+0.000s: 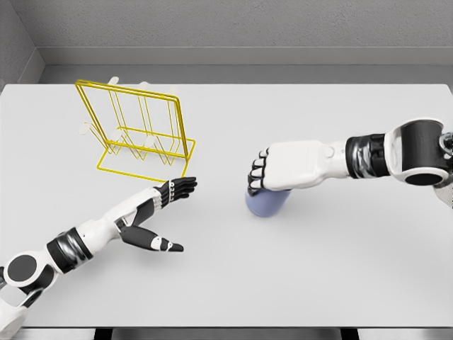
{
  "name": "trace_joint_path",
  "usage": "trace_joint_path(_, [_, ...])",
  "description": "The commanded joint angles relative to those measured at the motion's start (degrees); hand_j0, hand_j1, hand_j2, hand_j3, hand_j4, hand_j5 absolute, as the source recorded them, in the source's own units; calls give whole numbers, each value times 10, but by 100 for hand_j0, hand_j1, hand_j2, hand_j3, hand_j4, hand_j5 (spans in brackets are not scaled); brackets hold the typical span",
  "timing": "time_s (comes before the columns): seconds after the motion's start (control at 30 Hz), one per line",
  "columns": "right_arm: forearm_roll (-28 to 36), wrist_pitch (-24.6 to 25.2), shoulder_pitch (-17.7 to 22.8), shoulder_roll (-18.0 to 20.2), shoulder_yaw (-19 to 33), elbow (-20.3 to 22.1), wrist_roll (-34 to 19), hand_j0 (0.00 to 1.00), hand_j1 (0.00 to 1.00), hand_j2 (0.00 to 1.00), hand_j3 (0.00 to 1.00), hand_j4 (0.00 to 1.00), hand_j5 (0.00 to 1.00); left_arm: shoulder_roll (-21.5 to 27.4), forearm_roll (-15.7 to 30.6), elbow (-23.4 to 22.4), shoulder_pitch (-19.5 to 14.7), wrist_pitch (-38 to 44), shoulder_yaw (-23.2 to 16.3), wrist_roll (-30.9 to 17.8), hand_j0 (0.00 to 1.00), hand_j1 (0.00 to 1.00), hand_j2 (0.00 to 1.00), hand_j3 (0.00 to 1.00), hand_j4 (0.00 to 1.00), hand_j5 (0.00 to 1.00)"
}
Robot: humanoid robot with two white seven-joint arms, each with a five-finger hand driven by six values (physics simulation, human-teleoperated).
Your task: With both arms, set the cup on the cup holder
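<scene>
The cup (pixel 267 203), pale lavender-blue, is seen on the white table (pixel 318 276) right of centre, mostly covered from above by the right hand (pixel 283 168). The fingers (pixel 256 177) are curled down over the cup's rim in a grasp. The left hand (pixel 164 205) is held spread and empty, palm sideways, above the table near the front corner of the cup holder (pixel 138 131). The holder, a yellow wire rack, stands at the left rear, well apart from the cup.
</scene>
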State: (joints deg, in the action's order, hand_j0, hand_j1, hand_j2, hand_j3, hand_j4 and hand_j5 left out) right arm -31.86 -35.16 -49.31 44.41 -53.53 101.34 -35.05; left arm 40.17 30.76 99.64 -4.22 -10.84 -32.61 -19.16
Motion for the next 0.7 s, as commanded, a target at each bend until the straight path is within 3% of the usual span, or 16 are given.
trace_joint_path(0.0, [2,2,1,-12,-3,0,1,56,56,56,56,56,56,-1,3,0,0,0,0,0,100,100,100,100,100,100])
trace_joint_path(0.57, [2,2,2,-72,-24,0,1,58,58,58,58,58,58,-5,3,-4,-2,1,0,0,100,100,100,100,100,100])
trace_joint_path(0.6, [2,2,2,-72,-24,0,1,60,60,60,60,60,60,-6,3,-4,-2,1,0,0,100,100,100,100,100,100])
trace_joint_path(0.63, [2,2,3,-72,-24,-1,1,83,83,83,83,83,83,-6,3,-4,-2,1,0,0,100,100,100,100,100,100])
trace_joint_path(0.67, [1,2,4,-72,-24,-1,1,96,96,96,96,96,96,-6,3,-4,-2,1,0,0,100,100,100,100,100,100])
